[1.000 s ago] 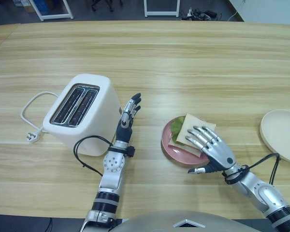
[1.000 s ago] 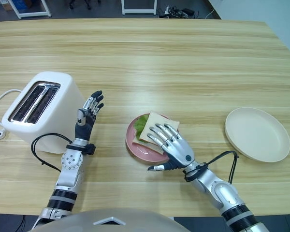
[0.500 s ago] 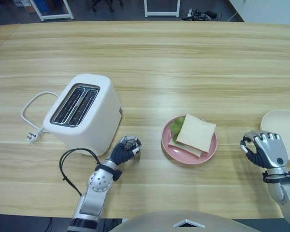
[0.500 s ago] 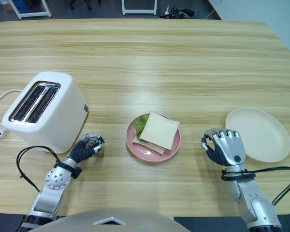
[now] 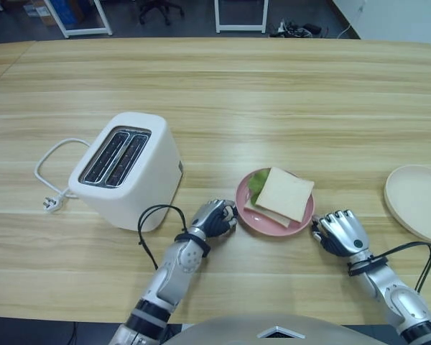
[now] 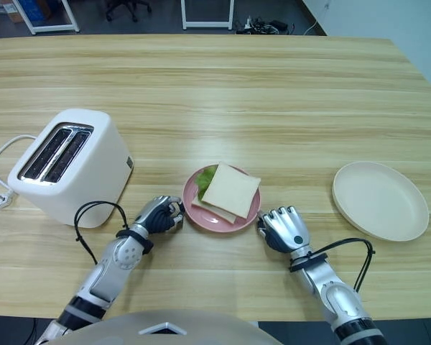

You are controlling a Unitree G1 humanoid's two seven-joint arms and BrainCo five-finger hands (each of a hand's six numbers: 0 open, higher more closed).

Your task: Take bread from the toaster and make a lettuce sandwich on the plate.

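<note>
Both sets of fingers are closed on the pink plate's rim, one at each side. The left hand (image 5: pixel 214 218), fingers (image 5: pixel 227 213) curled inward, is between the toaster (image 5: pixel 126 169) and the pink plate (image 5: pixel 270 228), holding the plate's left rim. The right hand (image 5: pixel 341 232), fingers (image 5: pixel 330 224) likewise curled, holds the plate's right rim.

On the pink plate sits the assembled sandwich: a top slice of bread (image 5: pixel 284 194) over a lower slice, with lettuce (image 5: pixel 257 181) showing at the far left corner.

The toaster stands well left of the plate, slots upward. Its white cord (image 5: pixel 50 154) curves off its left side to a plug (image 5: pixel 52 205) lying on the wood. A black cable (image 5: pixel 145 228) loops from the left wrist toward the toaster's near corner. A broad band of tabletop separates the right hand from a cream plate (image 6: pixel 379 200) at the table's right side, and the wood runs far beyond the toaster to the table's far edge.

A small dark mark on the toaster's side wall is too small to read.
</note>
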